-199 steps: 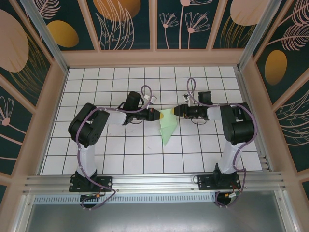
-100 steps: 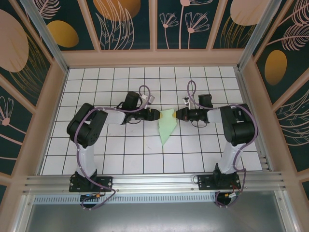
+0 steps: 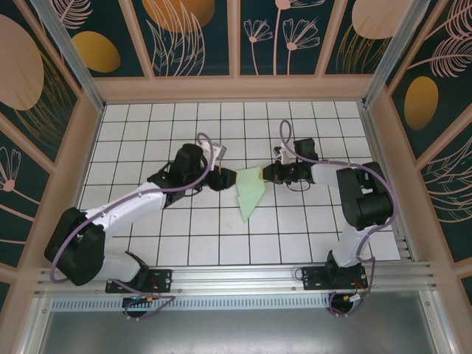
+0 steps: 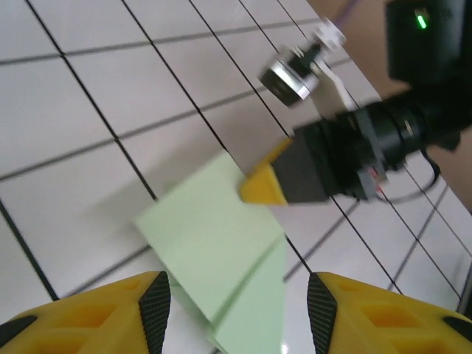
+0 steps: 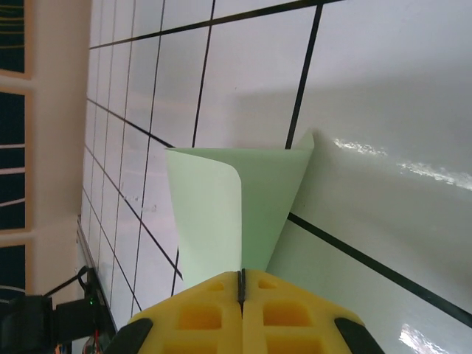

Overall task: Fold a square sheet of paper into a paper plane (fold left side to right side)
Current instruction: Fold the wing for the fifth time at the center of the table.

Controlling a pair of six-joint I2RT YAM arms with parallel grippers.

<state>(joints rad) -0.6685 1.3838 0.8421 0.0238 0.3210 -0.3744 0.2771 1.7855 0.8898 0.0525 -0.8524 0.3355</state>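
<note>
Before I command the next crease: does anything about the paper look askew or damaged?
The folded green paper is not lying flat. In the right wrist view its upper layer curls up off the table near where the right gripper pinches it shut. The left gripper is open at the opposite edge. No tear is visible.

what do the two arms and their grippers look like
Both arms, left arm and right arm, have white links, bulky black joints and looping purple cables. The left gripper and right gripper carry chunky yellow fingers with black inner pads.
</note>
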